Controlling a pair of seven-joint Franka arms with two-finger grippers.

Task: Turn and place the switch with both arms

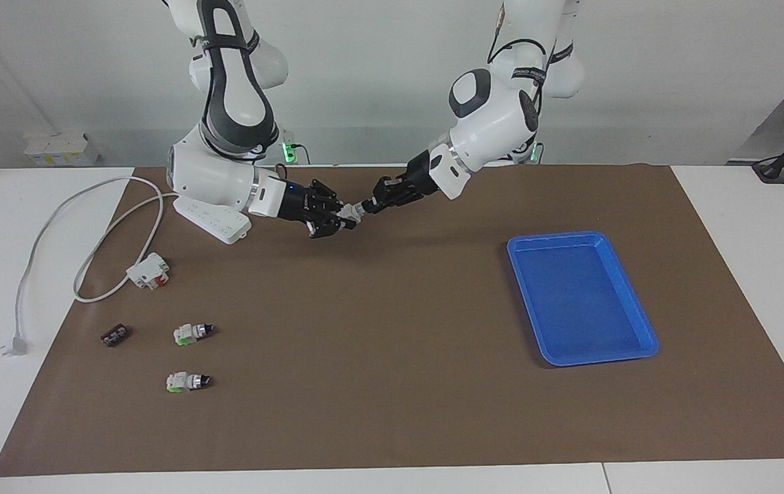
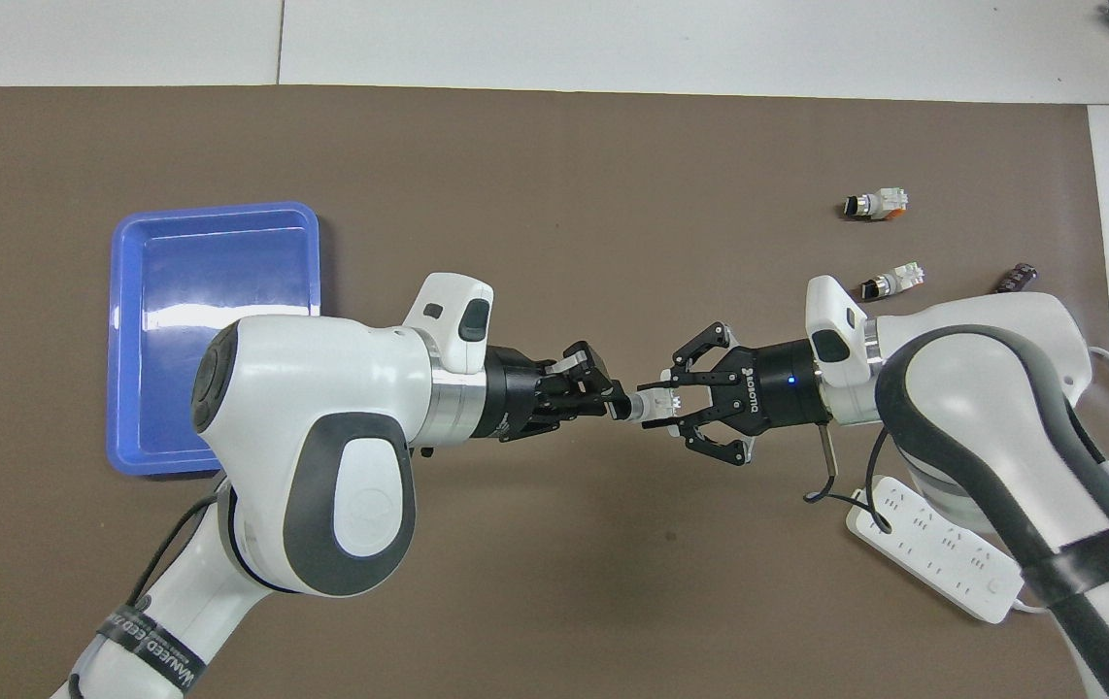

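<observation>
Switch (image 1: 349, 214): held in the air over the mat (image 1: 392, 384), between both grippers.
Right gripper (image 1: 338, 218): from 9 o'clock, pinching its white body.
Left gripper (image 1: 369, 204): from 3 o'clock, pinching its knob end.

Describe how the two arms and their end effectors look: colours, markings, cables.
Both arms are glossy white with dark grey joint patches. The left arm carries a black lettered band and a thin black cable. The right arm has black straps. Each black linkage-fingered end effector, left and right; the right shows white lettering and a blue light.
</observation>
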